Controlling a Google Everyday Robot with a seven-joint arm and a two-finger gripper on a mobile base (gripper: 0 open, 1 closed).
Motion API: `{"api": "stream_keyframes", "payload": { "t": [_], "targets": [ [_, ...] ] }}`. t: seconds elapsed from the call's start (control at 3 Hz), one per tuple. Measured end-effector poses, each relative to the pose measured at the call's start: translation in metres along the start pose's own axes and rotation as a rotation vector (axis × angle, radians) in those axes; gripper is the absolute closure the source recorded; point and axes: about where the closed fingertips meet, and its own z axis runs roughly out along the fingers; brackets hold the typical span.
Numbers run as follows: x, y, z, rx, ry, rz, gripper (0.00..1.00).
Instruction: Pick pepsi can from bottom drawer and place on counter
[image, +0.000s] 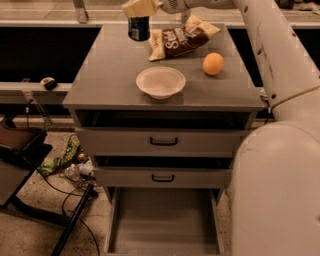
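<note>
— So where is the pepsi can (139, 29)?
— Top centre of the frame, over the counter's (110, 75) far edge, its top clamped in the gripper (139, 12). Lower centre, the bottom drawer (162, 225) stands pulled out.

A cream hand (139, 10) grips the dark blue pepsi can (138, 29) at the grey counter (110, 75)'s back edge
</note>
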Motion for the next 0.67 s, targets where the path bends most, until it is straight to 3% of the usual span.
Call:
{"api": "stream_keyframes", "payload": {
  "t": [0.33, 0.67],
  "targets": [
    [-0.001, -0.009, 0.057, -0.02, -0.043, 0.009, 1.0],
    [0.037, -0.006, 0.114, -0.066, -0.04, 0.072, 1.0]
  ]
}}
